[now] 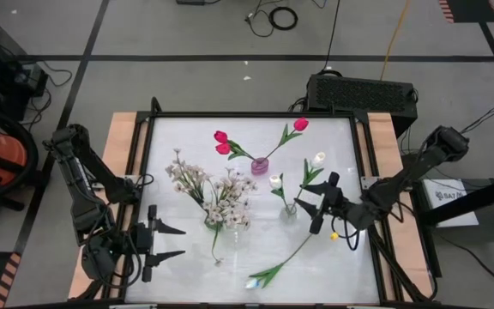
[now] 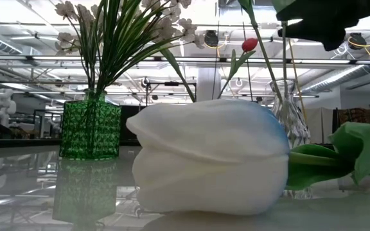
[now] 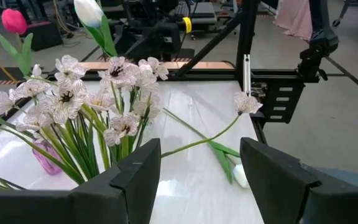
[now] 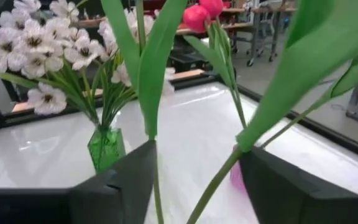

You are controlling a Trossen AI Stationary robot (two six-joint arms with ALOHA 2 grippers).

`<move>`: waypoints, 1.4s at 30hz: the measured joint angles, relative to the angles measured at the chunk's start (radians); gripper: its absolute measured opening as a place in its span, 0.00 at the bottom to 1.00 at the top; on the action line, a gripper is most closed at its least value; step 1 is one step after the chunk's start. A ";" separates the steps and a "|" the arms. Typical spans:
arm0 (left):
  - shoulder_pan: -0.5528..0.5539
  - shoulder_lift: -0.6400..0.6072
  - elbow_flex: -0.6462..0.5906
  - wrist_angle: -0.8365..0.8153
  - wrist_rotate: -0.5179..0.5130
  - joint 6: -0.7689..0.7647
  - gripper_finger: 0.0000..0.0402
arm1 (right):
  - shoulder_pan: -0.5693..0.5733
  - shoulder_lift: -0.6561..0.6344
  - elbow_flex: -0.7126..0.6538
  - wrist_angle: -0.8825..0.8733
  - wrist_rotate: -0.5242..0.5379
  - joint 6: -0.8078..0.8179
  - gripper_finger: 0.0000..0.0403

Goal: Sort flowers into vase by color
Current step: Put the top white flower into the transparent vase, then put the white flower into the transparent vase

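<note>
A green vase (image 1: 212, 222) holds the sprays of cream blossoms (image 1: 197, 178). The pink vase (image 1: 260, 166) holds three pink-red tulips (image 1: 222, 142). A clear vase (image 1: 289, 209) holds two white tulips (image 1: 318, 159). Another white tulip (image 1: 274, 269) lies flat on the table near its near edge, and its head (image 2: 211, 160) fills the low view. My right gripper (image 1: 322, 203) is open just right of the clear vase, and green stems (image 4: 216, 180) stand between its fingers (image 4: 197, 149). My left gripper (image 1: 183, 242) waits open at the table's near left.
Raised dark rails (image 1: 358, 163) frame the white table. The three vases stand close together mid-table, and leaves and blossoms spread wide above them. One cream blossom stem (image 3: 246, 102) droops from the green vase toward the near edge. Bare table (image 1: 170, 146) shows at the far left.
</note>
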 joint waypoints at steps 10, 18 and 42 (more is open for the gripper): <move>0.000 0.000 0.000 0.000 0.000 0.000 0.57 | 0.081 -0.112 0.000 -0.108 -0.001 0.075 0.71; 0.001 0.000 0.000 0.001 0.000 0.000 0.57 | 0.084 -0.125 0.000 -0.260 -0.102 0.260 0.72; 0.001 0.000 0.000 0.008 0.000 0.000 0.57 | 0.277 -0.042 0.000 -0.560 -0.410 0.746 0.63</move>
